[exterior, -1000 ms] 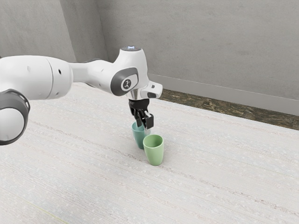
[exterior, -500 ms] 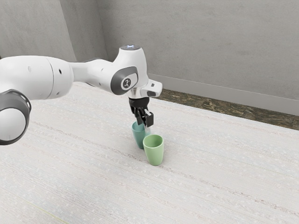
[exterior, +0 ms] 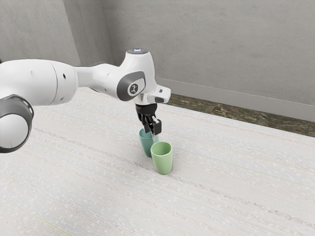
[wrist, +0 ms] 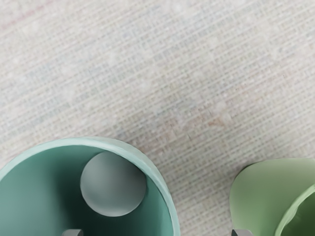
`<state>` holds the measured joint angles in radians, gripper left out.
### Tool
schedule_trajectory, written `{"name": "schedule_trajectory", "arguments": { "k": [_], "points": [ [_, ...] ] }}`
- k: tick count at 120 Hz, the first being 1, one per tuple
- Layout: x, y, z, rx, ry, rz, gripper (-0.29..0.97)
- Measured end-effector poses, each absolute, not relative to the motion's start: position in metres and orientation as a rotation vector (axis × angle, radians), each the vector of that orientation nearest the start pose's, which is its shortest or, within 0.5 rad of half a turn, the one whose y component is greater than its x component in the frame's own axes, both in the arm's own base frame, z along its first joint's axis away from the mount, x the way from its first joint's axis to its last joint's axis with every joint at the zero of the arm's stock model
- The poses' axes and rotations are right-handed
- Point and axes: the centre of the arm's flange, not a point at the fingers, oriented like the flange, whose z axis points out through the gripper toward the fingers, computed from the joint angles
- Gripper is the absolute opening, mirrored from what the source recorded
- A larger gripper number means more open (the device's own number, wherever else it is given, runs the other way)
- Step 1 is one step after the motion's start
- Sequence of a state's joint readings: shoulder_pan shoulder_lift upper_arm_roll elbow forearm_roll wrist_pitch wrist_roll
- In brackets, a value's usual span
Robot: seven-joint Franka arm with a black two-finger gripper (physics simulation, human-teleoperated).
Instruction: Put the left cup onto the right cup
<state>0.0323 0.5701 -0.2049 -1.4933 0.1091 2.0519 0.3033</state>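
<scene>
A teal cup [exterior: 145, 143] stands upright on the table, and a light green cup [exterior: 162, 157] stands just in front of it toward the exterior view's right. They are very close together. My gripper [exterior: 154, 132] hangs over the teal cup's rim on the side nearest the green cup. In the wrist view I look down into the teal cup [wrist: 39, 196], with the green cup [wrist: 261, 201] beside it. My gripper [wrist: 157, 232] is open: one fingertip [wrist: 73, 232] is over the teal cup's inside, the other is between the two cups, and neither presses the wall.
The pale woven tabletop [exterior: 236, 187] spreads wide around the cups. Its far edge [exterior: 246, 115] meets a dark floor strip and a grey wall. My arm comes in from the exterior view's left.
My hand has risen very slightly above the teal cup's rim. Both cups stand where they were.
</scene>
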Motion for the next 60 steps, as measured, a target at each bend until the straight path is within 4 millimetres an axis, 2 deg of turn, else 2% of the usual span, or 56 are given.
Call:
{"name": "schedule_trajectory", "arguments": {
  "k": [60],
  "points": [
    [0.6981, -0.0914, 0.3398, -3.059, 0.776, 0.006, 0.3]
  ]
}}
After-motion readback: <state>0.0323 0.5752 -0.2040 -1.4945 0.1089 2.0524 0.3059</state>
